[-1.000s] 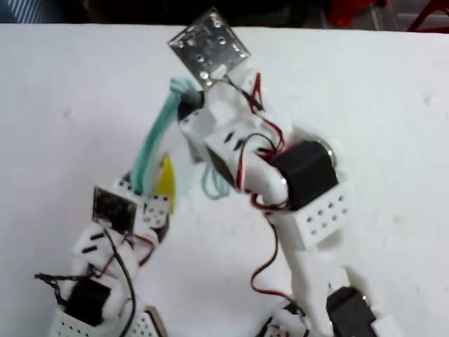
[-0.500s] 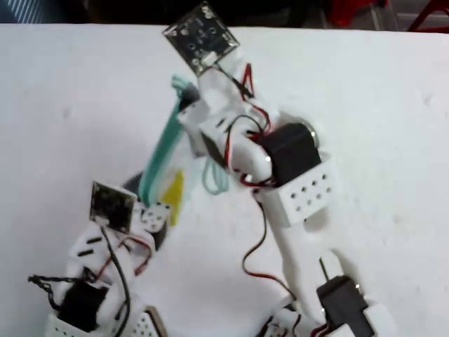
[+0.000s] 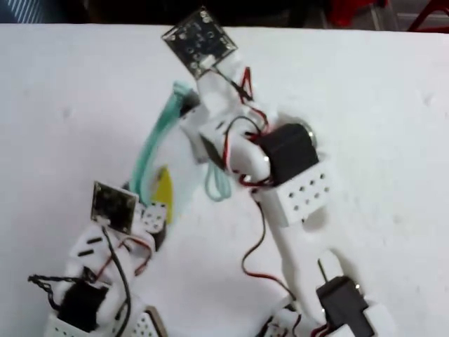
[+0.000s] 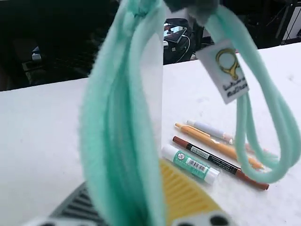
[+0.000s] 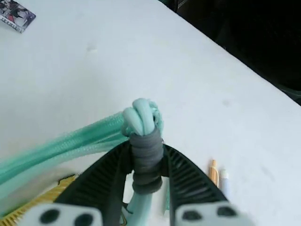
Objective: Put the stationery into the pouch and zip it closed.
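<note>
**High view.** On the white table (image 3: 70, 105) the teal pouch (image 3: 156, 137) runs edge-on as a long strip from far centre to near left, strung between the two arms. The right hand (image 3: 188, 107) is at the pouch's far end and the left hand (image 3: 151, 189) is at its near end. A teal strap loop (image 3: 217, 184) hangs to the right of the pouch, under the right arm.

**Left wrist view.** The pouch (image 4: 122, 132) rises straight out of the left hand (image 4: 131, 209), close to the camera. I cannot tell whether this hand is pinching it. The strap loop (image 4: 277, 136) dangles beside the pouch with a white tag (image 4: 225, 70) on it. The stationery lies flat on the table (image 4: 37, 141), past the pouch and on the loop's side. It is four pieces side by side: a white and green glue stick (image 4: 190, 162), a brown pen (image 4: 221, 164), an orange pen (image 4: 214, 145) and a pale pen (image 4: 209, 130). All of them are outside the pouch and apart from the hand.

**Right wrist view.** The right hand (image 5: 146, 150) is clamped on the pouch (image 5: 56, 146) at a grey band (image 5: 146, 162) wrapped around the strap. Its dark ribbed fingers (image 5: 101, 181) press in from both sides, just below a teal knot (image 5: 141, 115). From there the pouch stretches away, raised over the table (image 5: 70, 56). The tips of the orange pen (image 5: 213, 172) and the pale pen (image 5: 225, 181) show on the table near the hand. A small printed card (image 5: 16, 19) lies well apart.
</note>
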You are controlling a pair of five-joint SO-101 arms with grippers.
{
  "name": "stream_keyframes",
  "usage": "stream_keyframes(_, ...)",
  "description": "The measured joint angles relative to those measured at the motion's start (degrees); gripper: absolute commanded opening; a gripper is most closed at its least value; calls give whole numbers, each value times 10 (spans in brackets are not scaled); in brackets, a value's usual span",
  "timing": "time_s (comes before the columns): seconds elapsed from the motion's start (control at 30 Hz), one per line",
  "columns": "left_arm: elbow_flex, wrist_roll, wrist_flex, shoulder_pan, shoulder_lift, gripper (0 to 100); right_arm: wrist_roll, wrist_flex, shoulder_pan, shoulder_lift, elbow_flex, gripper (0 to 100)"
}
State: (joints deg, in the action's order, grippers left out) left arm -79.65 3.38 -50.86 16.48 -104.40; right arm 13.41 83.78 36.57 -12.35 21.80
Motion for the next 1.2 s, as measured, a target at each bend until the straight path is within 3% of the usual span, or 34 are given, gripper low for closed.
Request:
stream_keyframes(0.67,0,2,1,-1,0,22,1,97,113,0,-14,17)
stream_keyframes(1.2,0,-15,2,3,-4,21,60,131,153,-65,-56,17)
